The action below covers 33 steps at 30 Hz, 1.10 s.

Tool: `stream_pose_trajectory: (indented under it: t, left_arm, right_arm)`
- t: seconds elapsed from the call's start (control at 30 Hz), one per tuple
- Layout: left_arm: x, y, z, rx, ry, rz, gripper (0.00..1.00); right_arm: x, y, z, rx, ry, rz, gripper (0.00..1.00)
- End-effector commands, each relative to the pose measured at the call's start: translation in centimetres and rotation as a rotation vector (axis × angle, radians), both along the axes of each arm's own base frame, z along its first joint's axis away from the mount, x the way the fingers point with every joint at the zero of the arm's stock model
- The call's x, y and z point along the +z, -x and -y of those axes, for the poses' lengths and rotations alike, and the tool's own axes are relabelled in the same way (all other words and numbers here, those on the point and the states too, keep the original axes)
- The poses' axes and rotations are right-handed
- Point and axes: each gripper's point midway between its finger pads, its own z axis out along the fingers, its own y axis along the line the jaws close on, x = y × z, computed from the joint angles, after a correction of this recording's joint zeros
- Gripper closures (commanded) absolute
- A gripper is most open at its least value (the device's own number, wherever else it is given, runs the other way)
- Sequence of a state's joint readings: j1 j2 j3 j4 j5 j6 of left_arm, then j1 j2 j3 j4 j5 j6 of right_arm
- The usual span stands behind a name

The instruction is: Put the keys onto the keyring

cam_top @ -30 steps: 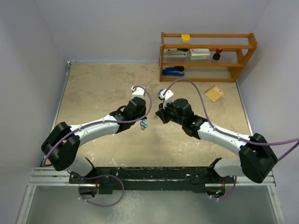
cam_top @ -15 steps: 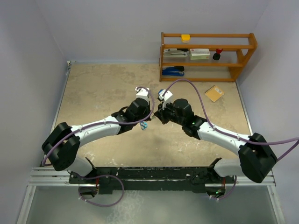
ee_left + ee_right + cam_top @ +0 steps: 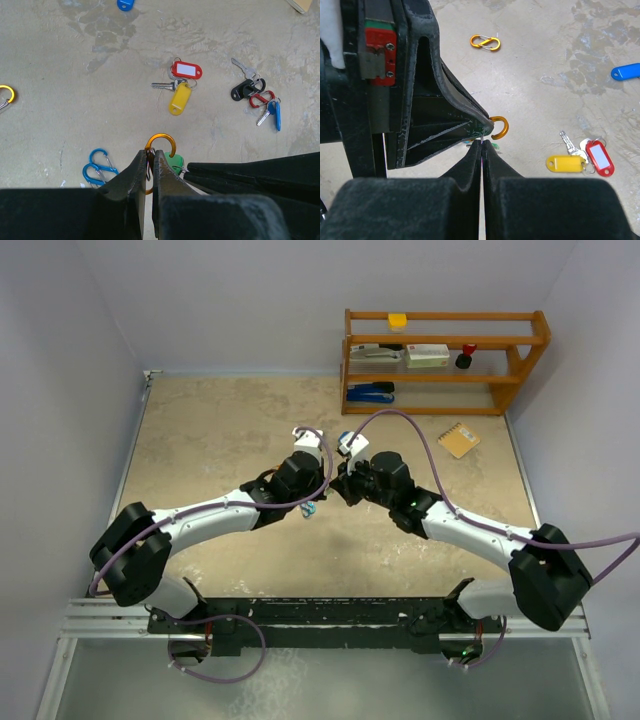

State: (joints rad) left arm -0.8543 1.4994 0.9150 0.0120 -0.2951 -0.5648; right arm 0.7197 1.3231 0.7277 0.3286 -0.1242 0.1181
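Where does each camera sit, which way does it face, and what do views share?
Top external: above, behind the bases, looking down at the table; both arms whole.
Left wrist: looks down past the left gripper, shut on the orange clip.
Right wrist: looks down past the shut right gripper.
Shared: both wrist views show that clip and the red and yellow tagged keys.

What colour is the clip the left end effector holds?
Orange clip, clearest in left wrist view.
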Motion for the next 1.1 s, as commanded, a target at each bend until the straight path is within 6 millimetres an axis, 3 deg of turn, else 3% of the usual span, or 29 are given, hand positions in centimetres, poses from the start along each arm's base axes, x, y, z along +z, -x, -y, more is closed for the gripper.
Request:
stream_pose_trajectory:
  t: [0.0,1.07]
  left_arm:
    - [3.7,-0.8,1.6,-0.006,0.090,0.065,1.00]
    - [3.5,0.5,1.6,-0.049,0.085,0.053,1.00]
  right_arm:
    - [0.5,-0.3,-0.5,0.018,-0.006,0.039,1.00]
    - [0.2,-1.2,0.5,-0.053,0.019,0.052,1.00]
